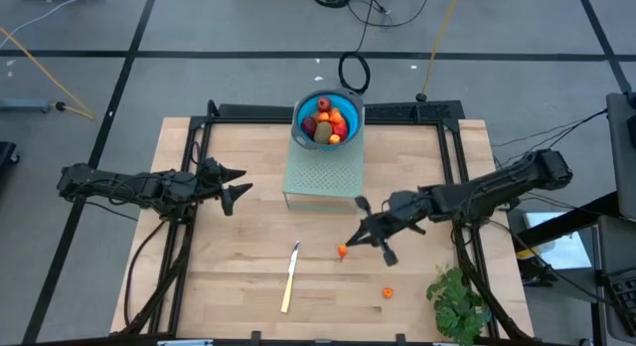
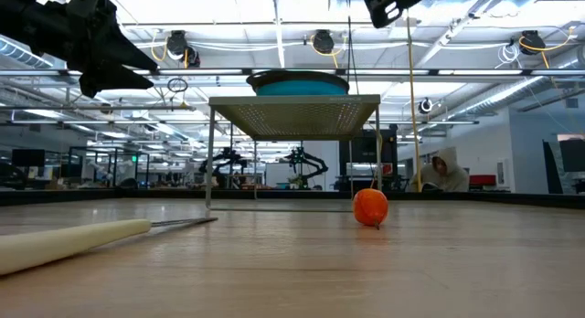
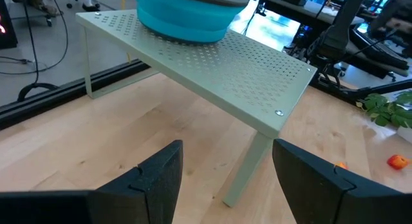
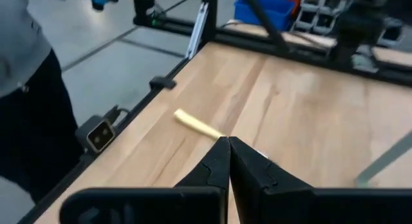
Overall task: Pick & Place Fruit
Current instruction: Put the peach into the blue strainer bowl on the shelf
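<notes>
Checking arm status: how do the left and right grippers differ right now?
The left gripper has its fingers open, while the right gripper is shut. The left hangs off to the table's left side; the right is by the small orange fruit near the middle. Both are dark and two-fingered.

The closed right hand hid part of the pale-handled knife in the right wrist view. The leafy green bunch was cut off by the edge.

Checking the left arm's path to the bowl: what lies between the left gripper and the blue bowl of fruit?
In the high view, bare tabletop, then the pale green perforated rack the blue bowl sits on. The left gripper has nothing else ahead.
</notes>
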You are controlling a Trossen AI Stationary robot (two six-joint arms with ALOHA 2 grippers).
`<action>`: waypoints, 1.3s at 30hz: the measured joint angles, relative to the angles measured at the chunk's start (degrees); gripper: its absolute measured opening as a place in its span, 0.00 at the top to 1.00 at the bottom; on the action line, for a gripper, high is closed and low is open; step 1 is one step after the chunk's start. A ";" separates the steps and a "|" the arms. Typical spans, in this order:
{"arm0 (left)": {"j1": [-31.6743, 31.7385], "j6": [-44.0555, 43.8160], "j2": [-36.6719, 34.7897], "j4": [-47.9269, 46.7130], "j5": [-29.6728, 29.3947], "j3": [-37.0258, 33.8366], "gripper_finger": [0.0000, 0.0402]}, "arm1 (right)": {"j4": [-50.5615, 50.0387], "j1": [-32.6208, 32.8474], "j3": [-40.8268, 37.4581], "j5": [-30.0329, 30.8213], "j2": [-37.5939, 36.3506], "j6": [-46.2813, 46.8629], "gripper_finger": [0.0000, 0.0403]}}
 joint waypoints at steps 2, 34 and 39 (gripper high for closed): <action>0.00 -0.03 0.02 -0.02 0.15 0.00 0.40 | 0.07 0.75 0.00 0.00 1.37 -0.02 1.00; 0.00 -2.84 0.00 -0.05 0.30 0.00 0.40 | 0.15 3.85 0.09 0.34 19.13 -9.26 1.00; 0.00 -4.35 0.02 -0.07 0.34 0.00 0.40 | 0.11 3.62 0.09 1.79 21.43 -14.33 0.98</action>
